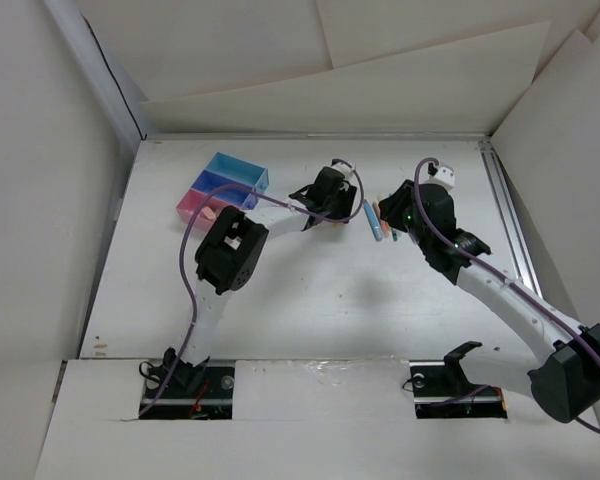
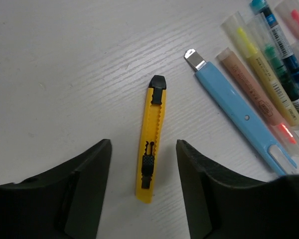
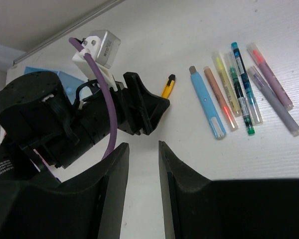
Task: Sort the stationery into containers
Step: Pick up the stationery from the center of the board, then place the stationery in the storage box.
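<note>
A yellow utility knife lies flat on the white table, directly between the open jaws of my left gripper, which hovers just above it without touching. To its right lie a light-blue cutter and several highlighters and pens. The right wrist view shows the same row: the knife, the cutter and the pens. My right gripper is open and empty, above bare table to the right of the left gripper. The three joined bins, light blue, blue-violet and pink, stand at the back left.
Both grippers are close together over the stationery row near the cutter. White walls enclose the table; a metal rail runs along the right side.
</note>
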Robot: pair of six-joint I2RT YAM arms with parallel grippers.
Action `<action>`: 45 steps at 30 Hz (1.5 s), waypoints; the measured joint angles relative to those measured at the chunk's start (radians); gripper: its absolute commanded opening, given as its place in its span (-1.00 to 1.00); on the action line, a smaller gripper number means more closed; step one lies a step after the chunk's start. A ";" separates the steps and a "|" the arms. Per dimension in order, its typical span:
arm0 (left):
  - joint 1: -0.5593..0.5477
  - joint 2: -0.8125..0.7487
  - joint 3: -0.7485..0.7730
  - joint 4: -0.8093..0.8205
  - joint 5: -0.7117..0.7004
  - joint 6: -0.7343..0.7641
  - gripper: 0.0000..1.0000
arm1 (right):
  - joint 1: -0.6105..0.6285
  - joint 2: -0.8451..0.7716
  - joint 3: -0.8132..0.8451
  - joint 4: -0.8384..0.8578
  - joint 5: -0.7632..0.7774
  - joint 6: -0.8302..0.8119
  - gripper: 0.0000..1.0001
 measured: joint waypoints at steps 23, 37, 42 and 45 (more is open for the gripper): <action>-0.020 0.049 0.047 -0.008 -0.020 0.004 -0.99 | 0.000 -0.005 0.000 0.000 0.000 0.000 -0.27; 0.061 -0.229 -0.263 0.085 -0.101 -0.306 -1.00 | 0.000 -0.023 0.000 0.000 -0.001 0.000 -0.27; 0.240 -0.501 -0.475 0.218 -0.089 -0.519 -1.00 | 0.000 -0.024 0.000 0.000 -0.011 0.000 -0.27; 0.377 -0.615 -0.602 0.301 -0.073 -0.624 -1.00 | 0.000 -0.026 0.000 0.000 -0.019 0.000 -0.27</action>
